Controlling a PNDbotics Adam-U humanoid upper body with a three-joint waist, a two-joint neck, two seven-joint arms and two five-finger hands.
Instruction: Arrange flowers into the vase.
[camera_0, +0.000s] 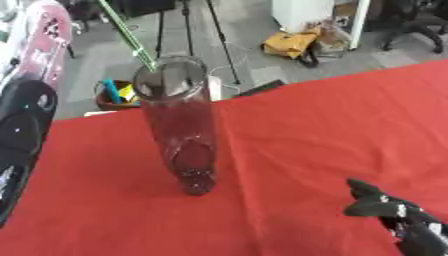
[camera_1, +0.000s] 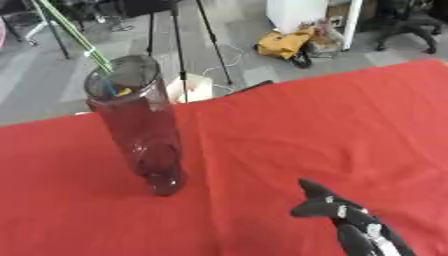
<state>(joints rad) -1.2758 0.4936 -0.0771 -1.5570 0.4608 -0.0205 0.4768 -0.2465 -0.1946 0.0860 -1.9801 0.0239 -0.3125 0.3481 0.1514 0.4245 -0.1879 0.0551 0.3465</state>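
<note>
Right eye view: your green stem (camera_1: 74, 40) enters the mouth of the vase (camera_1: 136, 125) at mid-table, not yet fully seated; right hand (camera_1: 337, 212) idles, fingers relaxed; left hand's fingers unseen.

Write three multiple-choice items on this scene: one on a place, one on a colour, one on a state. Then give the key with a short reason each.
1. Where does the robot's right hand show?
A. Near the lower right of the view
B. Above the vase's mouth
C. At the far edge of the table

2. What colour is the tablecloth?
A. Blue
B. Red
C. White

3. How does the clear glass vase stand?
A. Lying on its side
B. Upside down
C. Upright with a green stem at its mouth

Key: 1 A, the black hand sits low at the right over the cloth, well clear of the vase. 2 B, the cloth is red all over. 3 C, the vase's base is on the cloth, its open mouth is up, and the thin stem slants up from the rim.
</note>
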